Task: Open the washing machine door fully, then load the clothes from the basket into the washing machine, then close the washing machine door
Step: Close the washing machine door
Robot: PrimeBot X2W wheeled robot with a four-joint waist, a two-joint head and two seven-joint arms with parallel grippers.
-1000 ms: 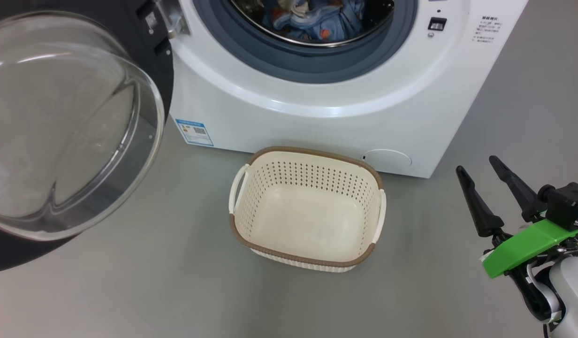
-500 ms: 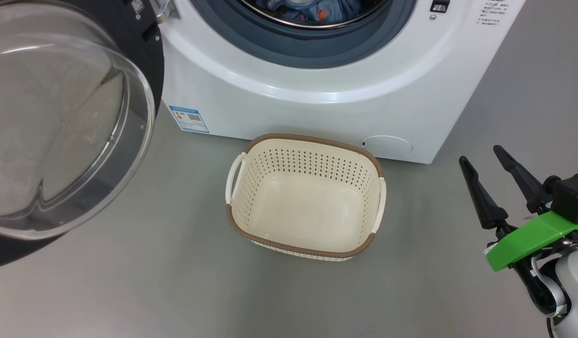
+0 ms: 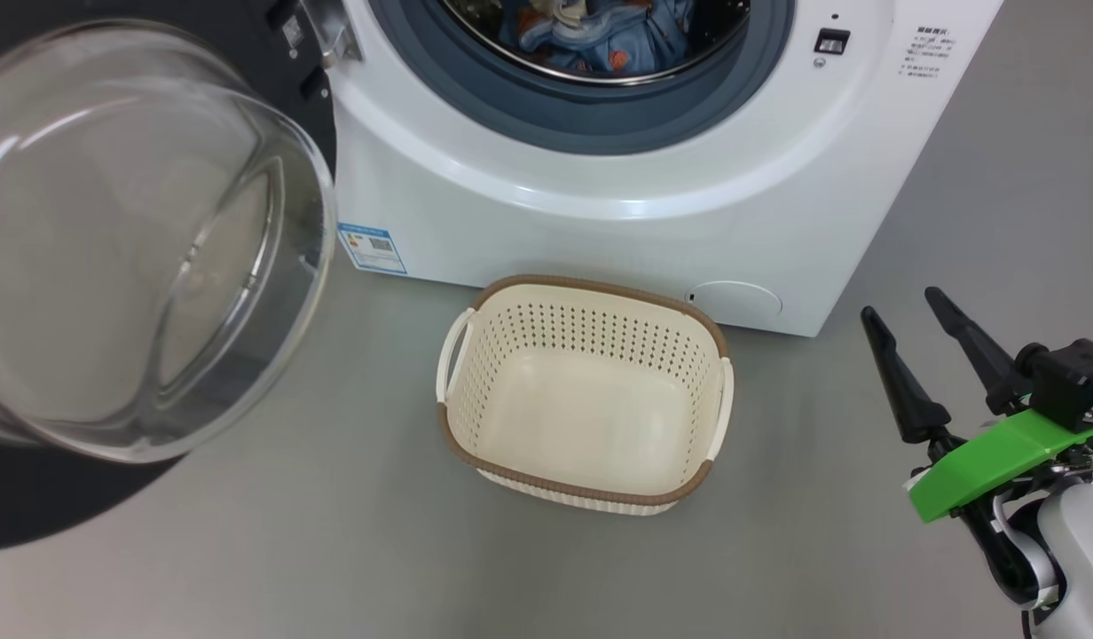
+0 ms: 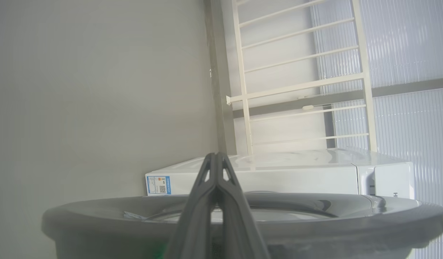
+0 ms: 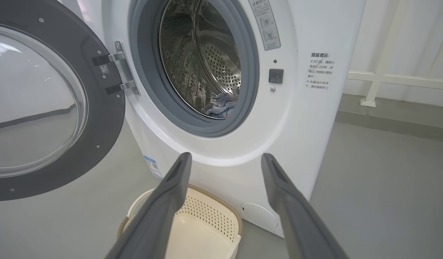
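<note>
The clothes (image 3: 600,35) lie inside the washing machine (image 3: 600,222), so the basket (image 3: 591,286) in front of it is empty. The door (image 3: 147,248) hangs open on the machine's left edge. My left gripper (image 4: 216,158), pinched shut on nothing, sits behind the door's rim, likely to push it closed. My right gripper (image 3: 900,303) gapes wide and empty, off the machine's right corner.

1 washing machine (image 3: 600,240), 1 door (image 3: 138,240), 1 basket (image 3: 591,333), 1 clothes bundle (image 3: 600,40), 2 end effectors (image 4: 216,158) (image 3: 900,303)

The washing machine (image 5: 307,122) front panel is headed "温馨提示".
</note>
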